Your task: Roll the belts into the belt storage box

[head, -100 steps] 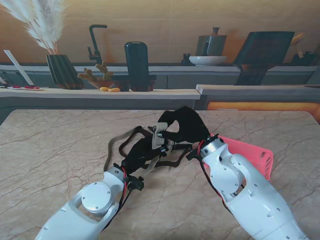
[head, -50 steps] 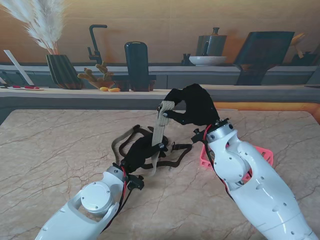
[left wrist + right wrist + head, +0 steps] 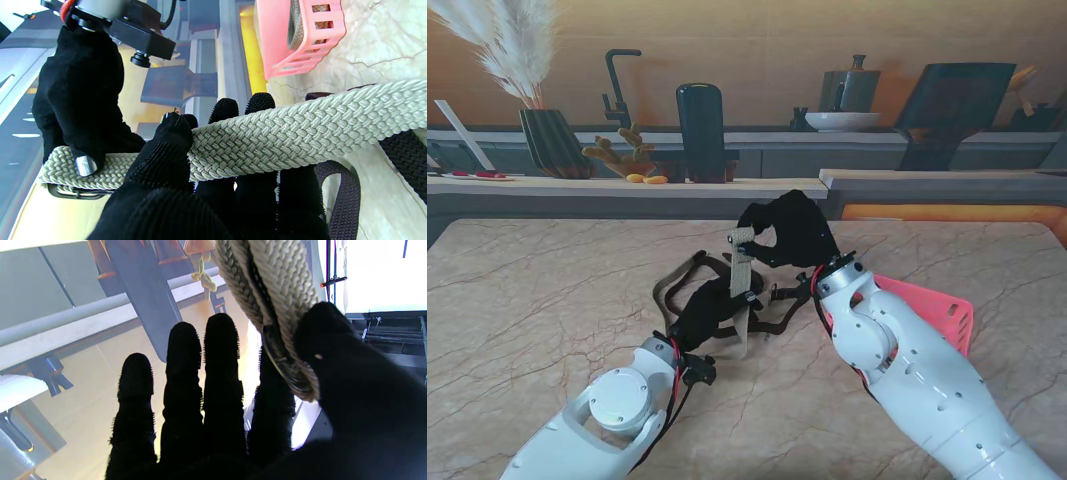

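Rolling step just starting: beige belt (image 3: 741,285) stretched between both hands, frame centre.

Right hand (image 3: 789,232) fingers pinch the buckle end, raised; left hand (image 3: 704,312) fingers close round the strap lower down. Next: wind the woven, flexible strap tight. Pink slatted box (image 3: 932,310) right of centre on marble counter (image 3: 537,300); dark belts (image 3: 772,325) lie loose.
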Tool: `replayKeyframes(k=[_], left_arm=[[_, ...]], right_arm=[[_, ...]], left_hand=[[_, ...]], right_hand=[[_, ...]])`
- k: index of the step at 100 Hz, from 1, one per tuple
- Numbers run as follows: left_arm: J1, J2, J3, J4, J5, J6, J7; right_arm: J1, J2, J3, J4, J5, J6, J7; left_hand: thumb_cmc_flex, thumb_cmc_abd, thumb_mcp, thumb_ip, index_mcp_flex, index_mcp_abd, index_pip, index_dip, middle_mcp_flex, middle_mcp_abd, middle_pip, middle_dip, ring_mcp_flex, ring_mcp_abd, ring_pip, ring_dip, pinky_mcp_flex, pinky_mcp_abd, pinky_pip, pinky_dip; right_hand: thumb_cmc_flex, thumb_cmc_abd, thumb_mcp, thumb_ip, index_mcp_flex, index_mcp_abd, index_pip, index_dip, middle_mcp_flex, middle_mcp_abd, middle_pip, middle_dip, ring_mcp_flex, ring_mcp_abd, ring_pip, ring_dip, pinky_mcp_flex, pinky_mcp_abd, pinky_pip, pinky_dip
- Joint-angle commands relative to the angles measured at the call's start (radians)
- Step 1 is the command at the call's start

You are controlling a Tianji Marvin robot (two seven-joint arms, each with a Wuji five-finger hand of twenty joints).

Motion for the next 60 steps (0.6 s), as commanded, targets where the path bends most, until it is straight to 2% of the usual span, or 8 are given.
replayKeyframes(k=[1,15,21,25,36,41,52,60], left_arm=[[0.011,-0.009,-0.002,-0.016,-0.014,0.009,0.003],[0.020,-0.013,-0.011,-0.026,-0.042,0.021,0.011],[0.022,-0.016,-0.015,-0.029,-0.053,0.026,0.016],[0.024,-0.016,-0.018,-0.029,-0.063,0.028,0.015],[0.024,-0.017,-0.022,-0.025,-0.090,0.016,0.009],[0.024,-0.016,-0.024,-0.021,-0.103,0.006,-0.004],[0.017,-0.011,-0.023,-0.006,-0.118,-0.023,-0.033],[0.014,-0.010,-0.021,-0.001,-0.132,-0.035,-0.047]], right_arm=[[-0.002,-0.012,-0.012,0.012,0.000,-0.002,-0.004],[-0.003,-0.010,-0.034,0.043,-0.008,-0.011,-0.011],[-0.007,-0.007,-0.038,0.051,-0.009,-0.020,-0.004],[-0.012,-0.005,-0.040,0.055,-0.010,-0.027,0.003],[-0.023,0.000,-0.043,0.065,-0.003,-0.045,0.030],[-0.026,0.002,-0.045,0.072,-0.004,-0.050,0.036],[-0.029,0.004,-0.055,0.089,0.003,-0.056,0.052],[-0.026,0.004,-0.067,0.103,0.014,-0.059,0.063]], left_hand=[[0.059,0.016,-0.017,0.016,0.017,-0.028,0.007,-0.010,0.021,-0.002,0.018,-0.012,0.024,-0.006,0.019,-0.011,0.003,-0.001,0.040,-0.010],[0.037,0.019,-0.026,0.014,0.008,-0.035,0.009,-0.010,0.011,-0.013,0.019,-0.018,0.015,-0.012,0.024,-0.011,-0.007,-0.004,0.039,-0.012],[-0.006,0.004,-0.027,0.033,0.000,-0.034,0.003,-0.015,-0.004,-0.014,0.019,-0.023,0.000,-0.014,0.025,-0.009,-0.016,-0.004,0.034,-0.015],[-0.135,-0.048,0.119,0.016,-0.015,-0.038,-0.018,-0.006,-0.025,-0.019,0.015,-0.027,-0.015,-0.017,0.018,-0.004,-0.026,-0.007,0.025,-0.015],[-0.487,-0.101,0.279,0.025,-0.062,-0.008,-0.148,0.023,-0.112,-0.033,-0.027,-0.034,-0.074,-0.030,-0.033,-0.006,-0.058,-0.001,-0.025,-0.011],[-0.615,-0.172,0.334,0.018,-0.099,0.001,-0.187,0.015,-0.153,-0.033,-0.047,-0.036,-0.107,-0.036,-0.070,-0.008,-0.074,0.007,-0.054,-0.007],[-0.801,-0.278,0.452,-0.014,-0.167,0.007,-0.259,-0.001,-0.215,-0.038,-0.083,-0.044,-0.153,-0.049,-0.145,-0.021,-0.098,0.023,-0.114,-0.003],[-0.846,-0.313,0.464,-0.034,-0.219,0.011,-0.294,-0.010,-0.247,-0.041,-0.098,-0.048,-0.175,-0.059,-0.186,-0.033,-0.107,0.023,-0.143,-0.006]], right_hand=[[0.076,0.082,0.067,0.039,0.047,-0.079,0.137,-0.003,-0.013,0.011,0.021,-0.013,0.001,-0.002,0.023,-0.004,-0.023,0.013,0.028,-0.019],[0.074,0.079,0.070,0.042,0.050,-0.076,0.138,-0.007,-0.012,0.013,0.026,-0.017,0.002,-0.001,0.027,-0.005,-0.025,0.014,0.034,-0.024],[0.074,0.077,0.070,0.042,0.051,-0.077,0.139,-0.009,-0.010,0.014,0.029,-0.018,0.002,0.000,0.028,-0.006,-0.024,0.014,0.037,-0.027],[0.072,0.077,0.070,0.042,0.051,-0.077,0.139,-0.010,-0.010,0.014,0.029,-0.020,0.003,0.000,0.029,-0.007,-0.022,0.013,0.039,-0.028],[0.072,0.076,0.071,0.042,0.053,-0.079,0.139,-0.011,-0.009,0.016,0.030,-0.021,0.005,0.002,0.029,-0.008,-0.023,0.014,0.040,-0.032],[0.072,0.077,0.070,0.041,0.054,-0.081,0.138,-0.012,-0.009,0.015,0.030,-0.022,0.006,0.003,0.029,-0.009,-0.022,0.013,0.041,-0.033],[0.072,0.080,0.068,0.040,0.051,-0.086,0.138,-0.011,-0.009,0.018,0.031,-0.021,0.007,0.004,0.028,-0.010,-0.022,0.014,0.042,-0.036],[0.073,0.082,0.066,0.039,0.050,-0.085,0.138,-0.010,-0.012,0.023,0.032,-0.020,0.002,0.007,0.025,-0.012,-0.026,0.014,0.041,-0.039]])
